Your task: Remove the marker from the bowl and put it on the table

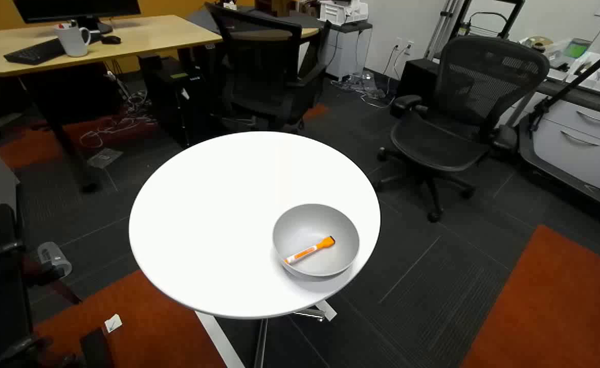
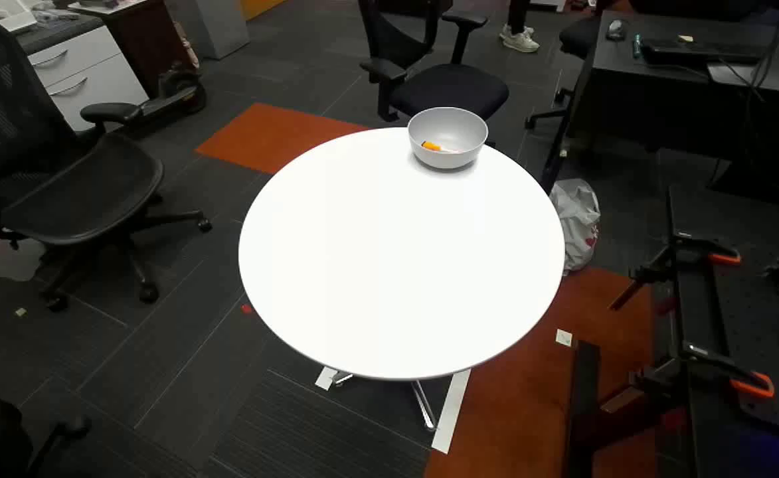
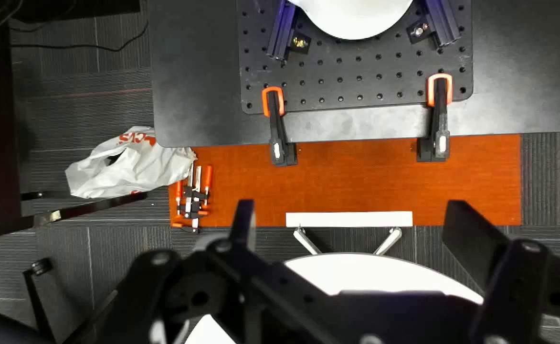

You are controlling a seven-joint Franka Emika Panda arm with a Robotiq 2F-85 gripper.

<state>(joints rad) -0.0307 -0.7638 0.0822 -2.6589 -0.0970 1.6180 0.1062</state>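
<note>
The orange marker with a whitish end lies inside the grey-white bowl, slanted across its bottom. In an exterior view only its orange end shows clearly above the wall of the bowl. The bowl stands upright near the edge of the round white table, whose top also shows in an exterior view. In the wrist view my gripper is open with nothing between its fingers. The near part of the table shows below them. Bowl and marker are hidden from the wrist view.
A black bench with two orange-tipped clamps stands beside the table. A white plastic bag lies on the floor. Black office chairs and a wooden desk stand around.
</note>
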